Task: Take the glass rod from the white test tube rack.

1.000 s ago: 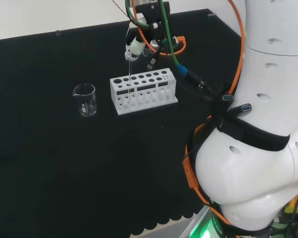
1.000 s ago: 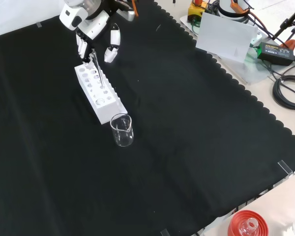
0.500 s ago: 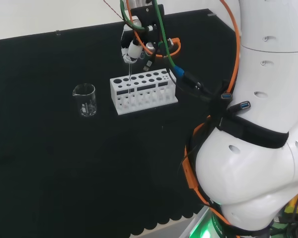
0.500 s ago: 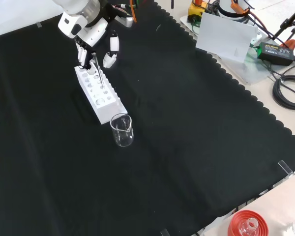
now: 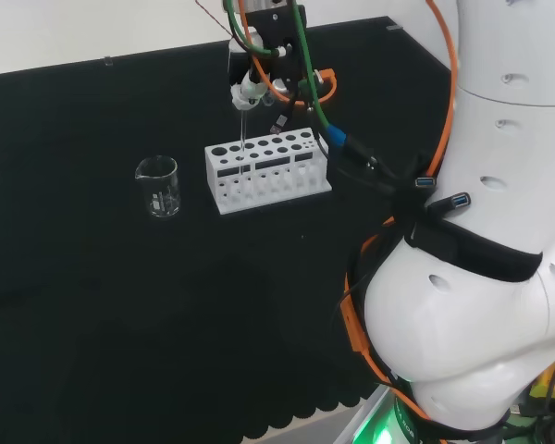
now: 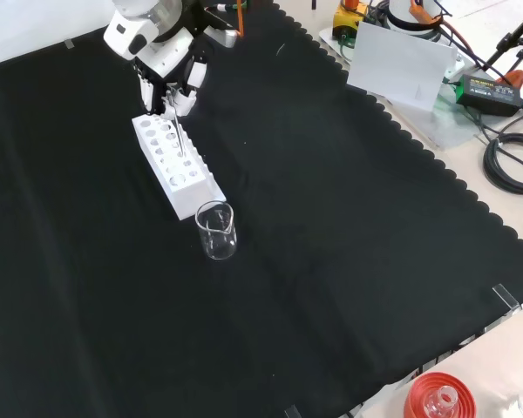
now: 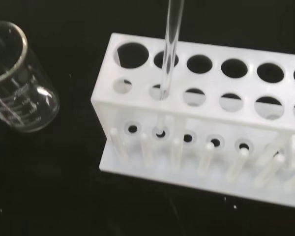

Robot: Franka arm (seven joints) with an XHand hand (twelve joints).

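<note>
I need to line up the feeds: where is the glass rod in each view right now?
Head view: glass rod upright, left end of the white rack, under the hand.
Front view: rod over the rack's far end.
Wrist view: rod in a rack hole.
Shared landmark: beaker.

robot hand [image 6: 167, 77] with fingers curled, pinching

Laboratory setting. Evidence: a bench [image 6: 349, 226] draped in black cloth carrying a white test tube rack [image 6: 176, 164], a clear glass beaker [image 6: 216, 231] and a glass rod [image 7: 168, 46]; a white robot arm [image 5: 481, 231]; cabling and a power supply [image 6: 492, 85] at the front view's far right.
</note>
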